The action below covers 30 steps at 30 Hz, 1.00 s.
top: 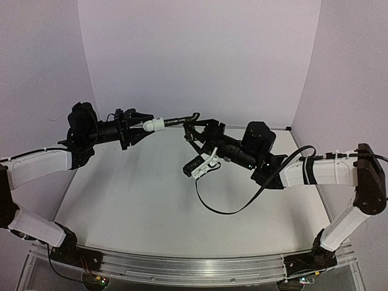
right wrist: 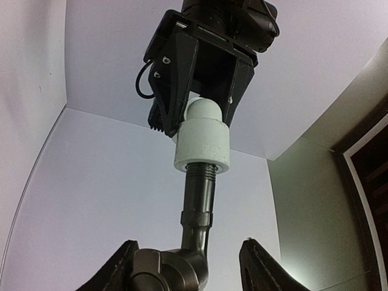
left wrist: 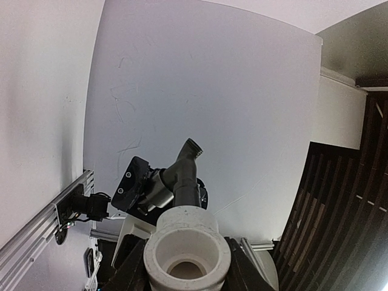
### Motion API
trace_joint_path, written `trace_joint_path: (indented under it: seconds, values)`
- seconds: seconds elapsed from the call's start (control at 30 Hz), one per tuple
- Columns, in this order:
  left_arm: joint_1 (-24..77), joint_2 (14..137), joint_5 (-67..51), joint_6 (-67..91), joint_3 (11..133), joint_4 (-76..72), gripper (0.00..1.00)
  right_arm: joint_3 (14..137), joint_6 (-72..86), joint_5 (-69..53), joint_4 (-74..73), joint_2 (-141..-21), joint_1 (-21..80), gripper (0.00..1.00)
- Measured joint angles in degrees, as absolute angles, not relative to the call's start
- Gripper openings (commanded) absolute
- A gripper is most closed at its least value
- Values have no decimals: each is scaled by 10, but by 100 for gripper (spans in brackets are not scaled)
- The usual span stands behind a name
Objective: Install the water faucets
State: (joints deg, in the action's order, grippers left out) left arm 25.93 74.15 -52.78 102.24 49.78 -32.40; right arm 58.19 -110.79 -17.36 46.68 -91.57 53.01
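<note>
My left gripper (top: 145, 125) is shut on the stubby white fitting (top: 155, 124) and holds it level, high above the table. The black tap (top: 180, 120) sticks out of the fitting toward the right, its threaded end in the fitting's mouth with a few threads showing (right wrist: 201, 170). My right gripper (top: 195, 129) is at the tap's far end. In the right wrist view its jaws stand wide apart around the tap's body (right wrist: 176, 267), which lies against the left finger (right wrist: 121, 270) with a gap to the right finger (right wrist: 262, 267). The left wrist view shows the fitting (left wrist: 187, 245) between my fingers and the tap (left wrist: 183, 173) beyond it.
A black cable (top: 225, 209) loops from the right arm over the white table (top: 133, 200). An aluminium rail (top: 182, 267) runs along the near edge. White walls close in the back and both sides.
</note>
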Motion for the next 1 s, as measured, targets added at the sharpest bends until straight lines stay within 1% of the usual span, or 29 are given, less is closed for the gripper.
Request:
trace_joint_path:
  seconds: [0.23,0.4,0.5,0.53,0.7,0.9,1.0]
  values:
    - [258,741,-528,1020,498,-325,0,582,-1093,-175,467,-919,529,22]
    - [257,741,-528,1008,498,-321,0,582,-1076,-179,471,-919,529,14]
    - [257,741,-527,980,498,-305,0,582,-1058,-180,462,-919,529,5]
    - [257,741,-526,969,499,-298,0,582,-1046,-179,455,-919,529,1]
    - [256,741,-521,896,502,-239,0,583,-986,-177,407,-917,530,0]
    - [256,742,-510,789,526,-150,0,624,-874,-142,287,-909,542,0]
    - [255,743,-511,752,533,-134,0,648,-806,-123,232,-904,549,0]
